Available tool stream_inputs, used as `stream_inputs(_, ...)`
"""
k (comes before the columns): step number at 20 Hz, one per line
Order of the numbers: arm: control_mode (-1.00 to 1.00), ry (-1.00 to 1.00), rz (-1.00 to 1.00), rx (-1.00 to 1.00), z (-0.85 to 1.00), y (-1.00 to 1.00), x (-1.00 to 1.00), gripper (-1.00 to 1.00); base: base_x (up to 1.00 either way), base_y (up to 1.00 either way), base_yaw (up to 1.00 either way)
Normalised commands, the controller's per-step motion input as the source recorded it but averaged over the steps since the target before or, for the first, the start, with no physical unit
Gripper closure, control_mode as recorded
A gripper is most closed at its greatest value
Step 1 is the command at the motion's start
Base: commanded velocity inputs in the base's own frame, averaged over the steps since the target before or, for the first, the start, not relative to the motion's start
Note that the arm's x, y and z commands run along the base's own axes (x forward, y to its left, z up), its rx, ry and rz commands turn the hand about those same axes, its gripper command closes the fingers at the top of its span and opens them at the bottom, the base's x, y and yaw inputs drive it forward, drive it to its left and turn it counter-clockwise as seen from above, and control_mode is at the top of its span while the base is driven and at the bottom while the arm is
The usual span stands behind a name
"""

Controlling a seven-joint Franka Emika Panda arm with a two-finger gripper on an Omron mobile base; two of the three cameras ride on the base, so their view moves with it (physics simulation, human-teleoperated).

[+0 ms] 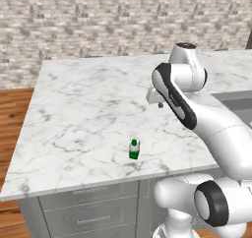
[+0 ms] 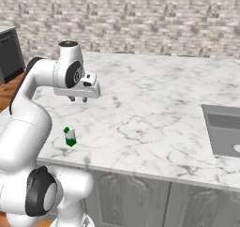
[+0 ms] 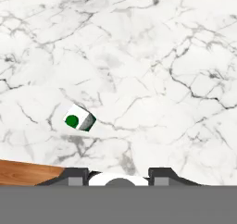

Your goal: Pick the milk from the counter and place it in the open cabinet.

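A small milk carton (image 1: 134, 149) stands upright near the front edge of the white marble table (image 1: 88, 109), well apart from the sink (image 2: 225, 130) at the far right. The robot's hand (image 2: 78, 98) hangs above and behind the carton, fingers open and holding nothing, probably poised to descend. Bare marble surrounds the carton, leaving free room to approach; the near edge drops to wooden floor (image 3: 23, 172).
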Motion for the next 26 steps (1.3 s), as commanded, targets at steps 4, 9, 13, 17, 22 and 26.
stream_inputs(4, -1.0, -0.01, 0.01, -0.01, -0.03, 0.02, -0.1, -1.0, 0.0, 0.0, 0.0)
stream_inputs(9, -1.0, -0.14, 0.19, -0.04, -0.05, 0.15, -0.13, -1.0, 0.0, 0.0, 0.0)
stream_inputs(13, -1.0, -0.13, 0.58, -0.01, -0.36, 0.02, 0.07, -1.0, 0.0, 0.0, 0.0)
stream_inputs(17, -1.0, -0.03, 0.69, 0.01, -0.33, -0.31, 0.15, -1.0, 0.0, 0.0, 0.0)
stream_inputs(22, -1.0, 0.01, 0.7, 0.0, -0.29, -0.02, 0.03, -1.0, 0.0, 0.0, 0.0)
stream_inputs(26, -1.0, 0.02, 0.57, 0.0, -0.46, 0.19, 0.0, -1.0, 0.0, 0.0, 0.0)
